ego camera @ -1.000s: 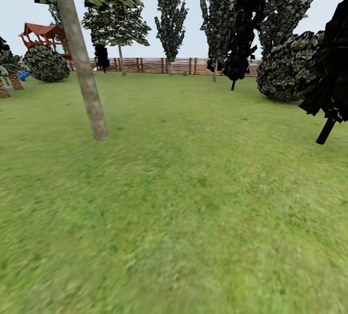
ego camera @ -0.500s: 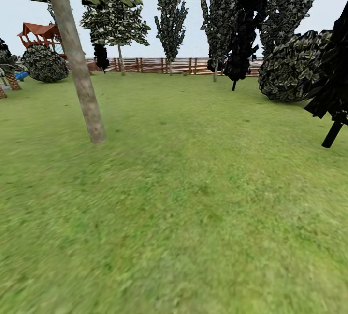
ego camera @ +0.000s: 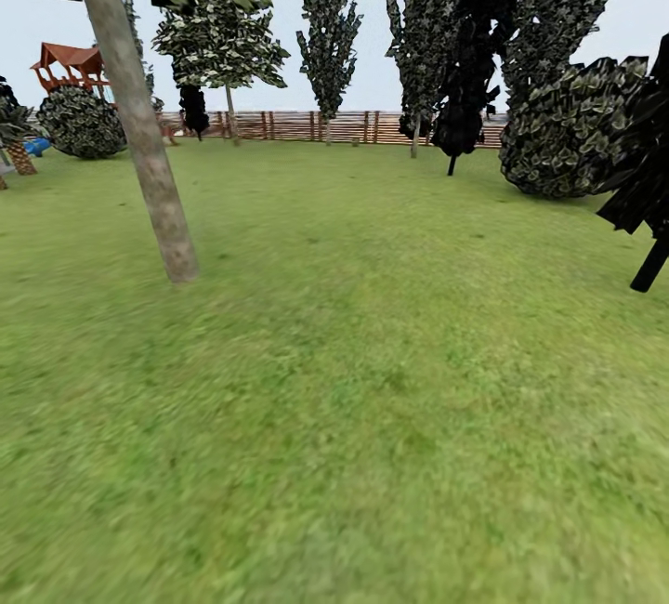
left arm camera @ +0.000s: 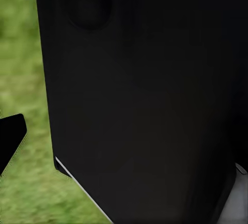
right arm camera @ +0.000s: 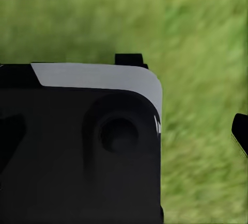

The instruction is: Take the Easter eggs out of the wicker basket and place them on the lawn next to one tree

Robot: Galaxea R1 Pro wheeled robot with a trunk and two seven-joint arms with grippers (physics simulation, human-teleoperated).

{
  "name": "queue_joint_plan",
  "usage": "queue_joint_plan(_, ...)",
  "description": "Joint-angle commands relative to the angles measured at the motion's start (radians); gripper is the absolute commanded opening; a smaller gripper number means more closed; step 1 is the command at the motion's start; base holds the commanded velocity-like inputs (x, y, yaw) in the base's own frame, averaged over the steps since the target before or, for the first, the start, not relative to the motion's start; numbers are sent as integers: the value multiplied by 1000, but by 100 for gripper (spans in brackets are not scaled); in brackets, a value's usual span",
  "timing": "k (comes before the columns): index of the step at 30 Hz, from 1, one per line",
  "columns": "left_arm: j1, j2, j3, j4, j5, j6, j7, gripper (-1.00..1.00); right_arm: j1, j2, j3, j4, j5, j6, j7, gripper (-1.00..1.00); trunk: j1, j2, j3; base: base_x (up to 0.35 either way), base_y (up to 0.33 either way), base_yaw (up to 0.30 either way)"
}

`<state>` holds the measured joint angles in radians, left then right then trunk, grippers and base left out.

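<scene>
Inspector A: The wide mottled green lawn [ego camera: 372,381] fills the ground ahead in the head view. A tree with a straight, smooth, pale grey-beige trunk [ego camera: 139,130] stands on it at left, leaning slightly, under dark flat-leaved foliage speckled whitish-green.

Inspector B: And the grippers relative to it?

Inspector A: In the left wrist view a large black robot housing [left arm camera: 144,95] blocks most of the frame, with blurred grass beside it. Whether the left gripper is released or clenched cannot be told. In the right wrist view another black housing with a grey band [right arm camera: 77,146] sits over grass; that gripper's state cannot be told either. How near either lies to the tree cannot be judged.

Inspector B: Surroundings?

Inspector A: A brown horizontal-slat wooden fence [ego camera: 316,126] bounds the far edge. A red-roofed wooden playset [ego camera: 70,65] stands far left, behind a round dark bush [ego camera: 82,123]. Tall dark trees [ego camera: 474,46] rise at right.
</scene>
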<state>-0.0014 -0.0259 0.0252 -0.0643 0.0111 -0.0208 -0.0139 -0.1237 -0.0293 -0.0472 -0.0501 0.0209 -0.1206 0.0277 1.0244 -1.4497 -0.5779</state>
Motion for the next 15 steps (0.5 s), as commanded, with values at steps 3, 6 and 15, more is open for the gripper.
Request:
queue_joint_plan(3,0,0,2,0,1,-2,-1,100,-1,-1,-5,1,2,-4,3,100,1,0,-1,338,0,0)
queue_joint_plan(6,0,0,2,0,1,-2,-1,100,-1,-1,-5,1,2,-3,3,100,1,0,-1,338,0,0)
queue_joint_plan(15,0,0,4,0,1,-2,-1,100,-1,-1,-5,1,2,-3,3,100,1,0,-1,338,0,0)
